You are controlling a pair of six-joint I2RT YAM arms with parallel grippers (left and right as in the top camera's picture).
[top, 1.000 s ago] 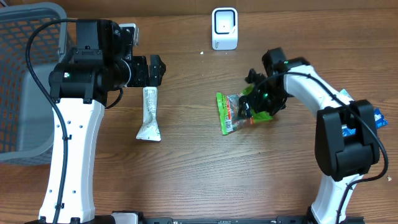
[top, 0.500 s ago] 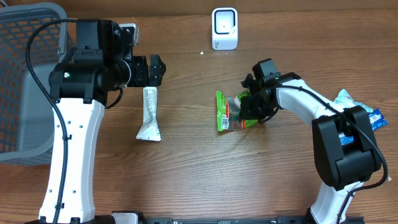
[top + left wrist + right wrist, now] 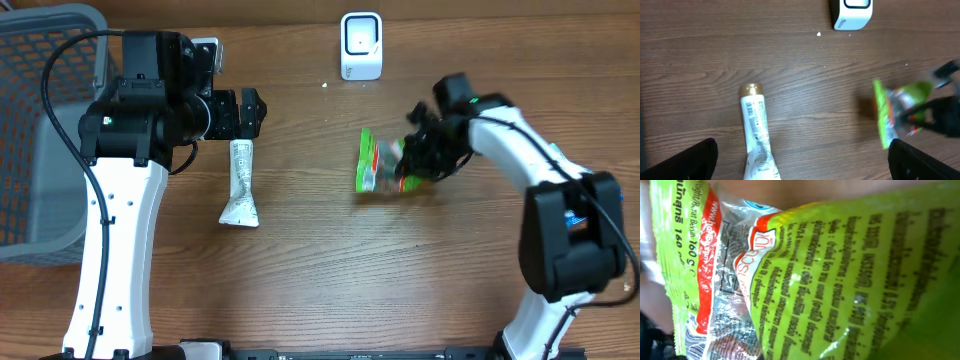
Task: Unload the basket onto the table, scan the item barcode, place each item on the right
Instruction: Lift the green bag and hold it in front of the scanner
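Looking at your overhead view: the basket [image 3: 40, 130] fills the upper left of the frame, at the left end of the tabletop [image 3: 300, 270]. The scanner [image 3: 360, 45] sits top centre. The tube [image 3: 240, 185] lies left of centre, directly below your left hand [image 3: 252, 112], cap end toward the top. The packet [image 3: 375, 165] is right of centre, below the scanner, with your right hand [image 3: 410, 162] on its right side. Tube and packet are well apart.
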